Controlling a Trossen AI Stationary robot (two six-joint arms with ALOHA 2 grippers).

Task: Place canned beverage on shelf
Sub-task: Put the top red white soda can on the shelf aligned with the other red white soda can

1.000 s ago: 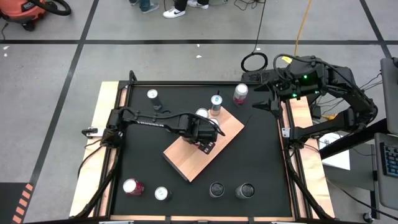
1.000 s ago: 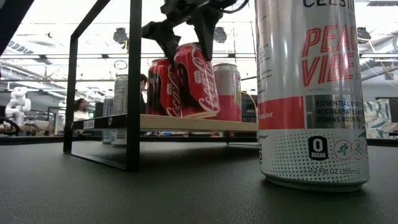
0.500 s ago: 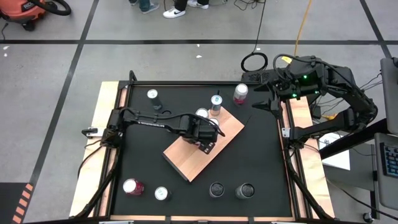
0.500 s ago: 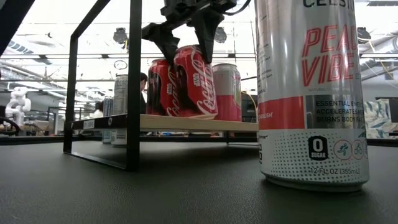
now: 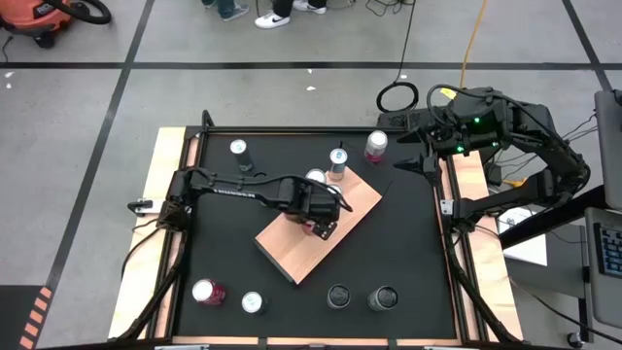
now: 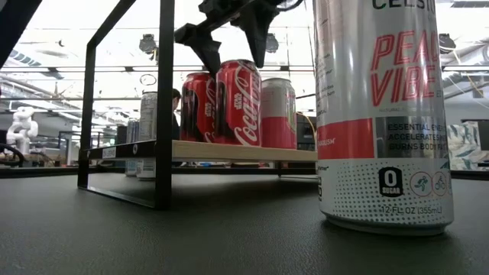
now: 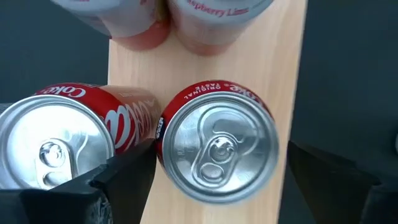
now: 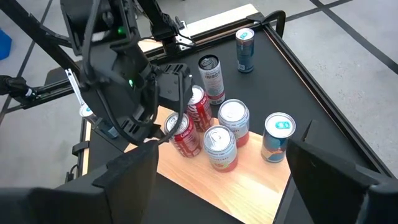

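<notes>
A red cola can [image 7: 217, 149] stands upright on its base on the light-brown shelf [image 5: 292, 255], close beside a second red cola can [image 7: 53, 149]. Two pink-and-white cans [image 8: 227, 130] stand just beyond them on the board. My left gripper [image 6: 229, 53] hangs open over the first cola can [image 6: 238, 103], pointing down, with one finger on either side of its top and a gap showing at each. My right gripper [image 8: 217, 180] waits open, raised over the table's far right corner [image 5: 408, 153].
A blue can [image 5: 337, 159] stands at the shelf's far corner. Loose cans stand on the black tabletop: two at the far edge [image 5: 238, 148] [image 5: 375, 146] and several along the near edge [image 5: 253, 302]. One tall can [image 6: 382, 114] fills the low view's right; a black frame [image 6: 164, 99] is at its left.
My left gripper has opened and let go of the red cola can. The can leaned in the fingers a second ago; it now stands upright on the shelf. The gripper has stayed over it.
</notes>
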